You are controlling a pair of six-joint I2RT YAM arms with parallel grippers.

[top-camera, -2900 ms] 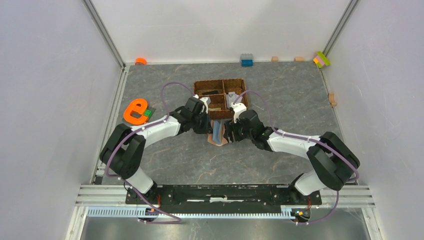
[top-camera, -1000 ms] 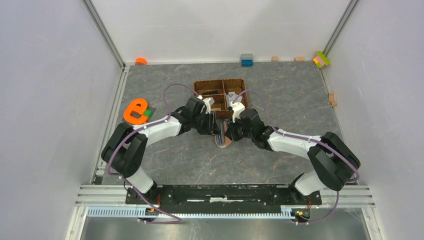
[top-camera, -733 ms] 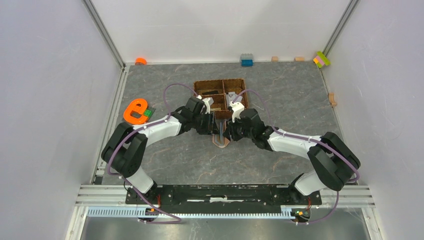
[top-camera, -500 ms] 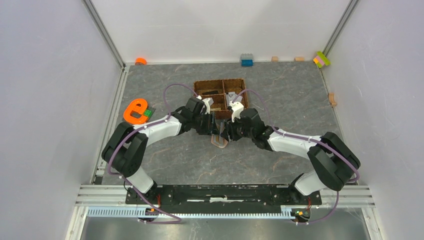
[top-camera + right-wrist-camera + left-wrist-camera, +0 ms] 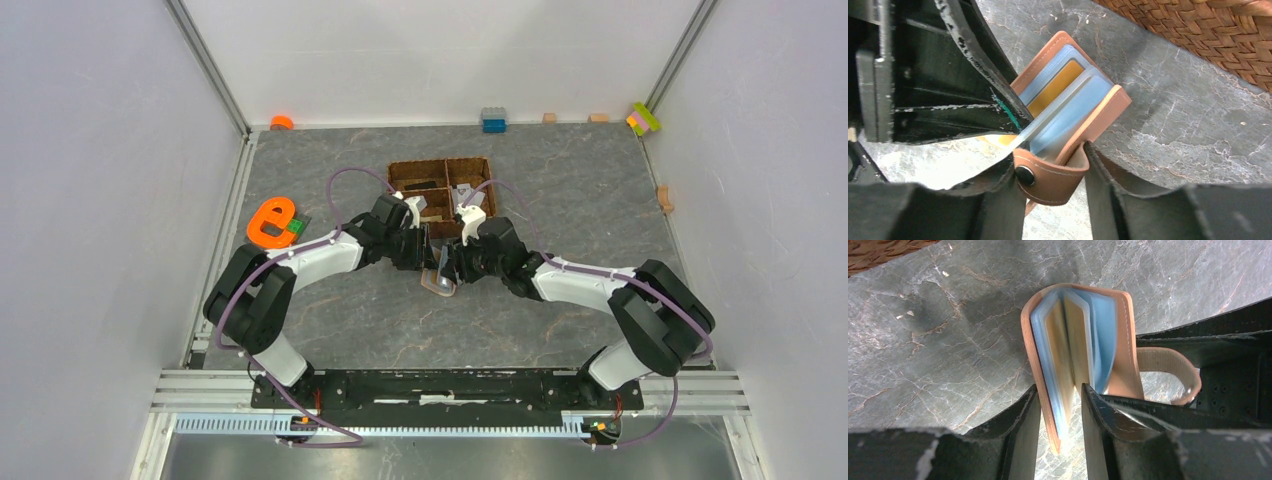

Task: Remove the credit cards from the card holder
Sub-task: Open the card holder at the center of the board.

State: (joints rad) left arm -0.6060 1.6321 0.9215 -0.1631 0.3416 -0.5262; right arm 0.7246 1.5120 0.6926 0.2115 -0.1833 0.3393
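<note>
The left gripper (image 5: 1059, 390) is being held partly closed, its jaws apart around one cover of the card holder (image 5: 1120, 340) together with a few clear sleeves (image 5: 1048, 365). The right gripper (image 5: 1048, 160) is being held with its jaws apart and the snap tab (image 5: 1058, 180) lying between them; whether that tab is being squeezed cannot be told. The card holder is being held open like a book just in front of the brown woven basket (image 5: 440, 162), with its spine pointed down at the table (image 5: 923, 340) and its long axis running roughly near-to-far. A gold-tan card (image 5: 1058, 84) is being carried in one bluish sleeve, and the basket's contents cannot be made out.
</note>
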